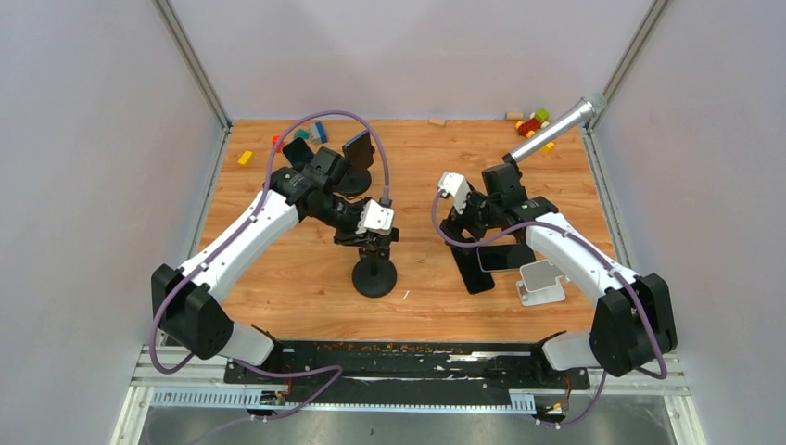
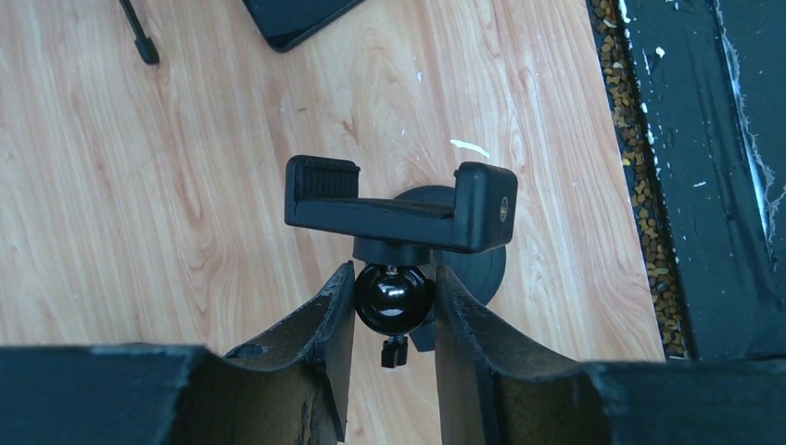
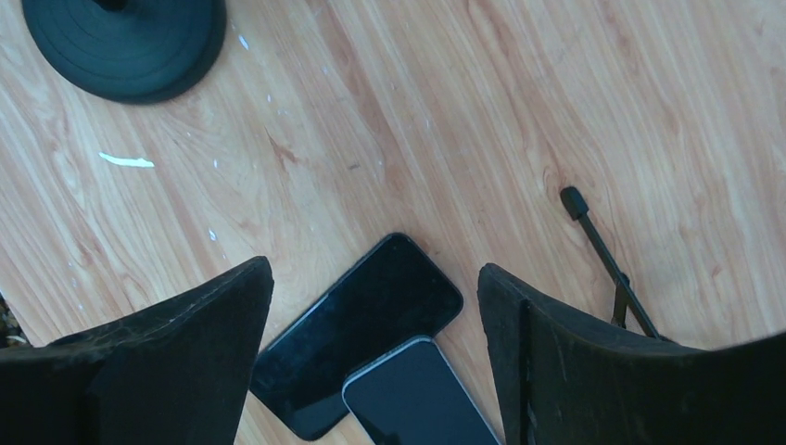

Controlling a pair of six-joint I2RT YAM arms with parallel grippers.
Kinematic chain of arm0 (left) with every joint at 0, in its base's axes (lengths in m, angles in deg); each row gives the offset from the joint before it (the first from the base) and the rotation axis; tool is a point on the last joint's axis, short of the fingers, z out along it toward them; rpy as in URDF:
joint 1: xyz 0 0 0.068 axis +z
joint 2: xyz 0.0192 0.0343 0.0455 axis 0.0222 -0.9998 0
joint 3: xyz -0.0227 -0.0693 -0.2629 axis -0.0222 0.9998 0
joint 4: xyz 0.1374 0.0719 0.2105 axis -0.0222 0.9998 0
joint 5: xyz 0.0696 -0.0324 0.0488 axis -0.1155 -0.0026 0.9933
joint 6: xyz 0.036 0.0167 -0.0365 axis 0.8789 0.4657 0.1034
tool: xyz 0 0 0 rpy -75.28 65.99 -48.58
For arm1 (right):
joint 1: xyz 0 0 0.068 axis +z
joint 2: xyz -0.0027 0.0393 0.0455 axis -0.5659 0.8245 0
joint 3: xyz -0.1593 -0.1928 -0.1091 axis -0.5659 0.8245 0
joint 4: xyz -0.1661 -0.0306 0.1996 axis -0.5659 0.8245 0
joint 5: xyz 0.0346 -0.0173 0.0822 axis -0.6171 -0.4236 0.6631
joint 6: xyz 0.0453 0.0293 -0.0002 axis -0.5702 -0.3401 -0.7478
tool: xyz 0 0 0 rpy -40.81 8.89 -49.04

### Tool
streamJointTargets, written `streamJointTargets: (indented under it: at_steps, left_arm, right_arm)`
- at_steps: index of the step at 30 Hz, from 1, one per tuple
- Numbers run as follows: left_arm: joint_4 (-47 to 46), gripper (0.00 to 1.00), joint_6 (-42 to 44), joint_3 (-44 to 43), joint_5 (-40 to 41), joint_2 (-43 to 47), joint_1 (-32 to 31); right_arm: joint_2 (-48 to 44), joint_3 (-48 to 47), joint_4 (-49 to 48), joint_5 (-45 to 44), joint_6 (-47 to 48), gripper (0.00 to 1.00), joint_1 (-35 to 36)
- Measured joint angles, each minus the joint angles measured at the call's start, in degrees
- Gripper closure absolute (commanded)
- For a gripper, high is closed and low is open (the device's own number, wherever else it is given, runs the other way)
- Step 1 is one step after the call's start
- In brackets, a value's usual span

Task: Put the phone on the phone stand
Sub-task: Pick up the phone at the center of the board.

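The black phone stand (image 1: 374,274) rises from a round base near the table's middle. Its clamp (image 2: 399,209) is empty. My left gripper (image 2: 394,278) is shut on the ball joint (image 2: 394,297) just under the clamp, a finger pressed to each side. Two dark phones lie flat on the wood. A black one (image 3: 361,334) is partly covered by a silver-rimmed one (image 3: 417,399). My right gripper (image 3: 375,273) hovers open above them, its fingers (image 3: 185,352) wide on either side and touching neither. From the top the phones (image 1: 477,267) sit right of the stand, below the right gripper (image 1: 466,230).
A white bracket (image 1: 540,283) lies beside the phones. A thin black rod (image 3: 602,260) lies on the wood near my right finger. A second black stand (image 1: 357,159) is at the back, with a microphone (image 1: 556,130) and toy blocks (image 1: 533,122) far right.
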Motion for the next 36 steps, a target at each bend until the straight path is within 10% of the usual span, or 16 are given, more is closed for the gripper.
streamJointTargets:
  at_steps: [14, 36]
  left_arm:
    - [-6.54, 0.02, -3.23, 6.51, 2.08, 4.98, 2.08]
    - [-9.6, 0.0, -9.6, 6.43, 7.78, 8.98, 3.48]
  right_arm:
    - [5.53, -2.01, 16.11, -11.06, 15.56, 0.0, -1.2]
    - [14.49, -4.09, 26.03, -18.91, 34.91, 0.0, -5.64]
